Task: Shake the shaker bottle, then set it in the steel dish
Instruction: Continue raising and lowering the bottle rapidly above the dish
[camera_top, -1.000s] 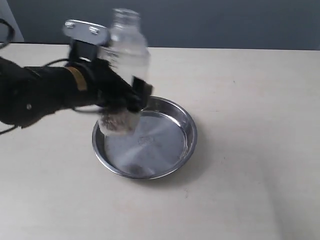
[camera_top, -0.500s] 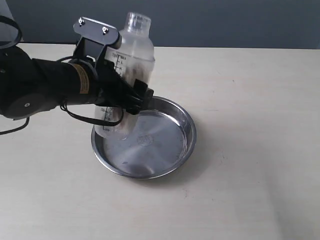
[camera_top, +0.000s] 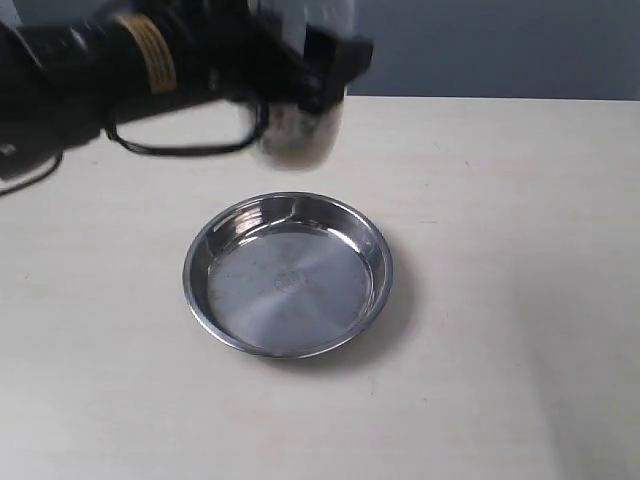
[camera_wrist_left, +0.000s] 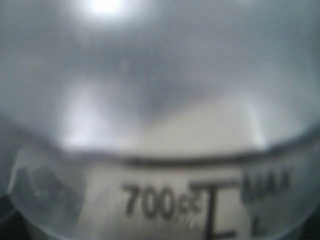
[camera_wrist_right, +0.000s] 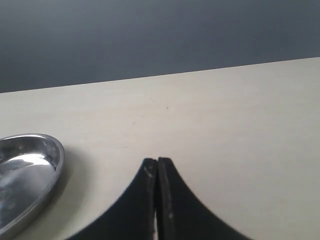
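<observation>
The shaker bottle (camera_top: 298, 130) is lifted high above the table, blurred, its top cut off by the upper edge of the exterior view; brown grains show in its base. My left gripper (camera_top: 315, 70) is shut on it, black arm reaching in from the left. In the left wrist view the shaker bottle (camera_wrist_left: 160, 150) fills the picture, its black "700cc" mark close to the lens, and the fingers are hidden. The steel dish (camera_top: 288, 275) lies empty on the table below, also seen as the steel dish (camera_wrist_right: 25, 175). My right gripper (camera_wrist_right: 157, 162) is shut on nothing, off to the dish's side.
A beige table top (camera_top: 500, 300) spreads around the dish. A dark grey wall (camera_top: 480, 45) stands behind the table's far edge.
The left arm has swung the bottle up and away from the dish, from low over its left rim to high above its far side. The dish has stayed put.
</observation>
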